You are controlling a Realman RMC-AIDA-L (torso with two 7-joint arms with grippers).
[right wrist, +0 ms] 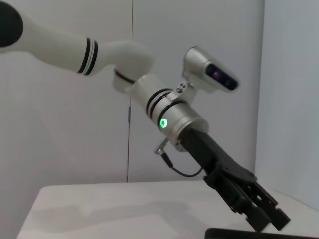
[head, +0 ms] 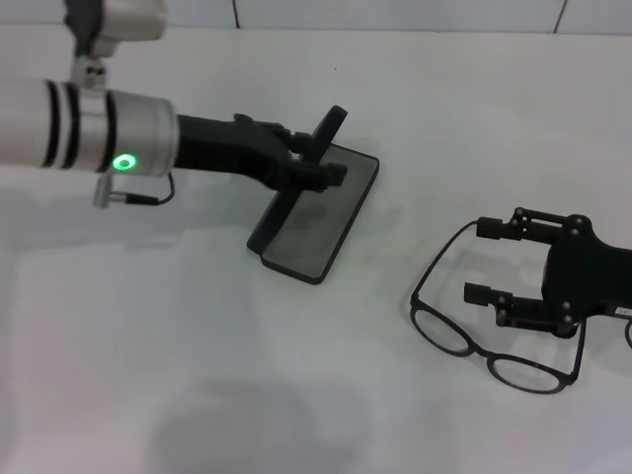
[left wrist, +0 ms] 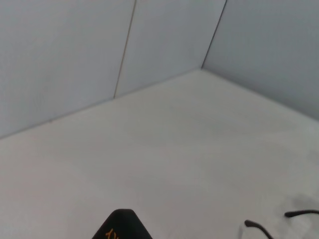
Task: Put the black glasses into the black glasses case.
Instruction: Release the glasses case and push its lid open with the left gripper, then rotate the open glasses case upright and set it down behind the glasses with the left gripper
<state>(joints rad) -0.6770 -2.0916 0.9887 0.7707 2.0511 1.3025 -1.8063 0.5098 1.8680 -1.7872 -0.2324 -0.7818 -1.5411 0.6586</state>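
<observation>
– While the left gripper [head: 331,158] reaches over the open black glasses case [head: 321,212] at mid-table, how do its fingers stand?
– Pressed onto the raised lid.
– And the black glasses [head: 474,336]?
– On the white table [head: 197,346], right of the case and nearer. The right gripper [head: 489,262] sits over them, fingers spread, clasping nothing

The left gripper [head: 314,163] hides the black glasses case's [head: 321,212] hinge, and its fingers are spread. The right gripper [head: 486,261] covers part of the black glasses [head: 494,360], possibly one temple.
</observation>
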